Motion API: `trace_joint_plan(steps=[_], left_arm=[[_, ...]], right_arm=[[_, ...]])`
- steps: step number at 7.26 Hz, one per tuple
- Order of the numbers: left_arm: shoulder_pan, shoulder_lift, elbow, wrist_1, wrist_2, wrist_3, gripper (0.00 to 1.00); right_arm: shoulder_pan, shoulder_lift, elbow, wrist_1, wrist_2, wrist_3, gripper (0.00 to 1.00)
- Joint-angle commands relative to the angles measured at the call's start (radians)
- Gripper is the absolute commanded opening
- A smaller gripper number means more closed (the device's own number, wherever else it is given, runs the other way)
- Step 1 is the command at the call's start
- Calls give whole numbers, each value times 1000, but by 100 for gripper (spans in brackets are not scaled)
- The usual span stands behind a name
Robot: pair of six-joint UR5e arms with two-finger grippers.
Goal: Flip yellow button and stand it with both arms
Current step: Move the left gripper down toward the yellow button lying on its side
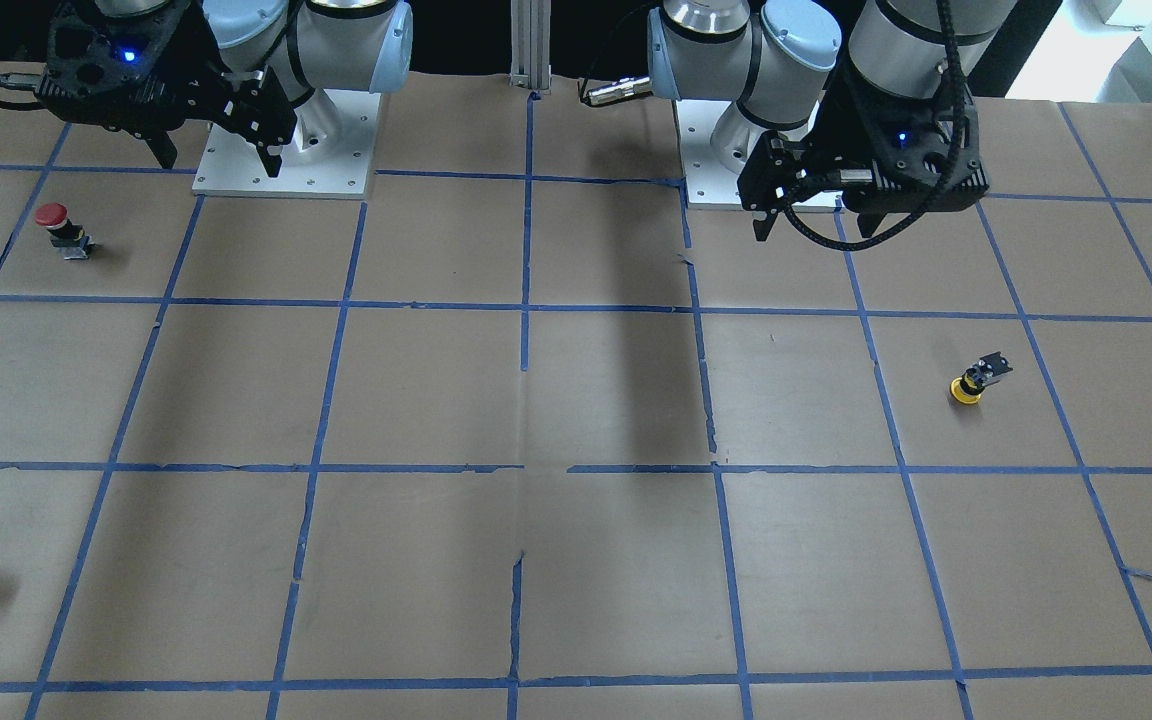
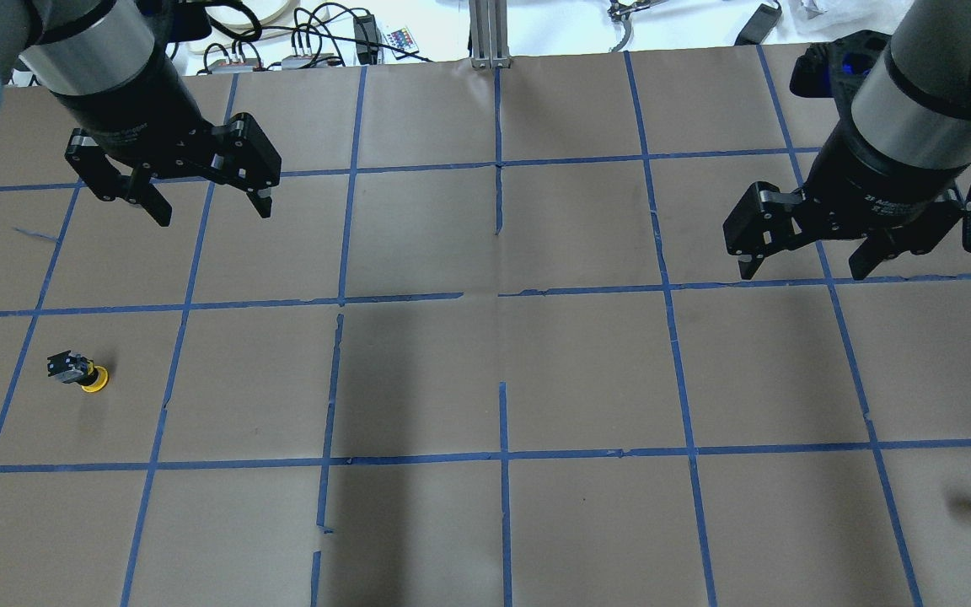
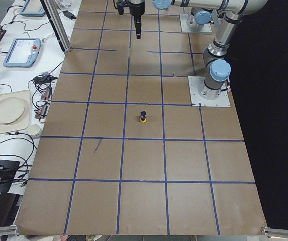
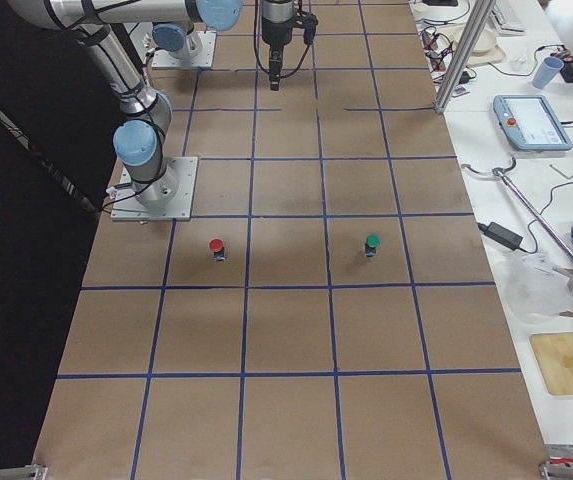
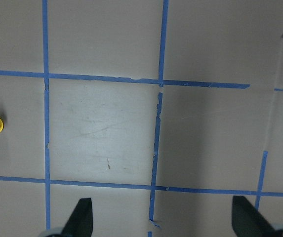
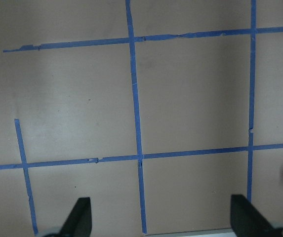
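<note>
The yellow button (image 2: 81,373) rests cap down, untouched. The left gripper (image 2: 211,211) and right gripper (image 2: 802,271) hang spread wide, empty. Next, the left one must reach it.

The desk (image 2: 418,244) is showing brown paper under a blue tape grid. The yellow button (image 2: 81,372) is showing a yellow cap over black and silver; the red button (image 1: 58,228) is showing red over black.
</note>
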Motion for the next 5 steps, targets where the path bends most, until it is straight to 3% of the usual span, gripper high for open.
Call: trace_joint_plan(steps=[1,3,5], left_arm=[[-16,2,-18,0,46,2,98],[43,13,-60,8,68,94,96],[202,13,-132,21,63,120,96]], right_arm=[[0,1,0,1,0,0,100],[0,-1,2,3,-3,2,100],[0,1,2,-3,-3,2,100]])
